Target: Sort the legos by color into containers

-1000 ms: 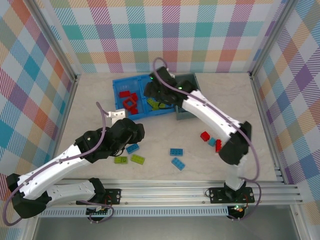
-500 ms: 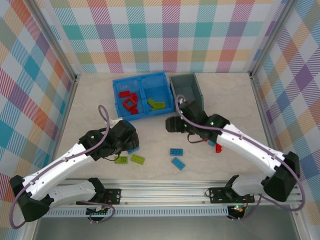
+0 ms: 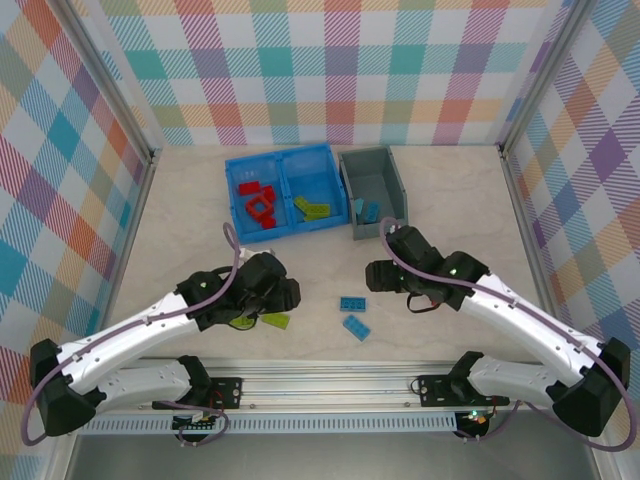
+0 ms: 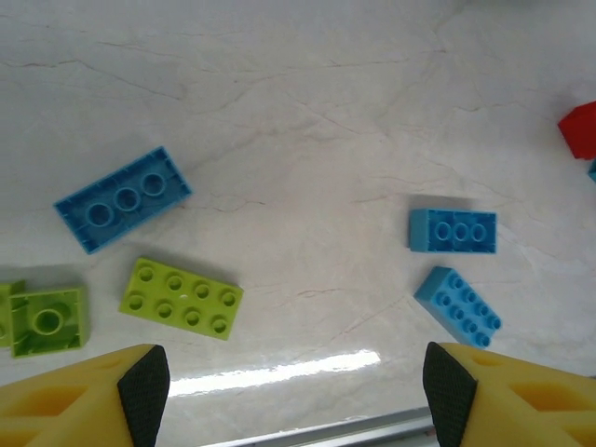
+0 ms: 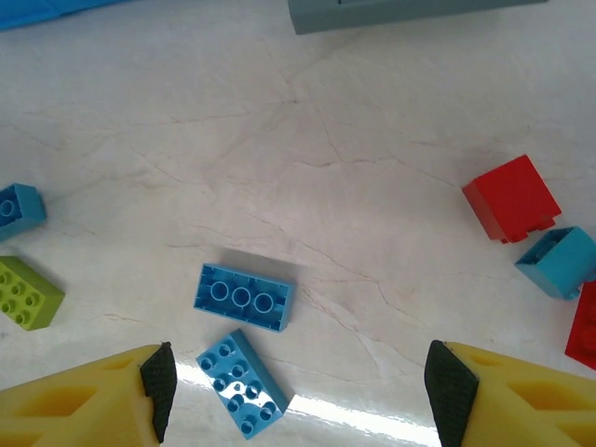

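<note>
The blue two-compartment bin holds red legos on the left and lime legos on the right. Beside it, the grey bin holds blue legos. My left gripper hangs open over the table. Below it lie a lime brick, a small lime piece and an upturned blue brick. My right gripper is open and empty above two blue bricks. A red brick and a blue one lie to its right.
The two blue bricks lie between the arms near the front rail. Another red piece sits at the right wrist view's right edge. Checkered walls enclose the table on three sides.
My right arm has pulled back from the bins to the near middle of the table. My left gripper has moved right and nearer, over the lime bricks.
</note>
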Motion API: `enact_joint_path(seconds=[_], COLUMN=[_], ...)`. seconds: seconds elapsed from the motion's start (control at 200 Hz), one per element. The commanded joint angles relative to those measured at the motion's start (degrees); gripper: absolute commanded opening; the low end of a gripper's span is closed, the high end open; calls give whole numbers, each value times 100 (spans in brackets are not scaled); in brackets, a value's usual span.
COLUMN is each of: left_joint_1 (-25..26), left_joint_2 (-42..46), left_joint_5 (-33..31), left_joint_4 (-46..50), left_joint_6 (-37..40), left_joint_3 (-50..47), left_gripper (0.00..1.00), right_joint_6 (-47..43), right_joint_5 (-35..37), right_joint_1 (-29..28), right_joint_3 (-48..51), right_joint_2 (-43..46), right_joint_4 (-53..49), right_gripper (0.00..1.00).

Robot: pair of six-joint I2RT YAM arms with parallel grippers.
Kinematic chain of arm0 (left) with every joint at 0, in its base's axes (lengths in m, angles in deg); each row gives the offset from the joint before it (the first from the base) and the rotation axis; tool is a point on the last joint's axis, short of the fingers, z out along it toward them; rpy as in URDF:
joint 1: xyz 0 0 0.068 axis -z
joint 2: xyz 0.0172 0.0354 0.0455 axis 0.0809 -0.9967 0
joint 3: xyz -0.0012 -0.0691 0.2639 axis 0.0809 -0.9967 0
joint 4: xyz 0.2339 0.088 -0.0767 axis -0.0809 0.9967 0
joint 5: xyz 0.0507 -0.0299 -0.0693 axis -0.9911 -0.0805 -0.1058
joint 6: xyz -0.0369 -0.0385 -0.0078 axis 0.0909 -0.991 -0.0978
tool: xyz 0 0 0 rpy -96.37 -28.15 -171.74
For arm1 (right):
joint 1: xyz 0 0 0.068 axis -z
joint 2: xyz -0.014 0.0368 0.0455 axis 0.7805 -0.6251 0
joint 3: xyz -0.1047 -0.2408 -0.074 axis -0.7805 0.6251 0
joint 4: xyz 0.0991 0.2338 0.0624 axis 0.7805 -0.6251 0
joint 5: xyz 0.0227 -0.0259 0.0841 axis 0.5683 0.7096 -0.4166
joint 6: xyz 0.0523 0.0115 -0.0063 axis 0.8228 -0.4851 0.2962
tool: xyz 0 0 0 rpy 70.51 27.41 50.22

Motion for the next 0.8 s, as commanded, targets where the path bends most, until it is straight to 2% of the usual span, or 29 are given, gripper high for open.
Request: enact_joint_path(seconds=[0.0,0.14,0.395,0.64,0.795], left_joint_1=[-122,-662,-925,-964,-970], left_joint_2=[-162,-534,-442,-328,-563], left_joint_5=[-442,-167,-148,164,451], left_joint_4=[583,798,824,721,724], left_joint_6=[-282,-157,-116,-239,-769], left_joint_3=[210,241,89,-109,-243], left_gripper=[75,80,81,79,74], right_joint_6=[166,98,-186,-132,-18], right_joint_5=[-374,-747,-1154,-923,-769], right_joint_1=[-38,-67,-244,-638,-932], right_joint_3=[6,195,163,40,-4], right_joint_2=[-181,-218,-359,-666,-779], right_joint_4=[74,439,839,821,845], right_gripper=[72,74,75,78,78])
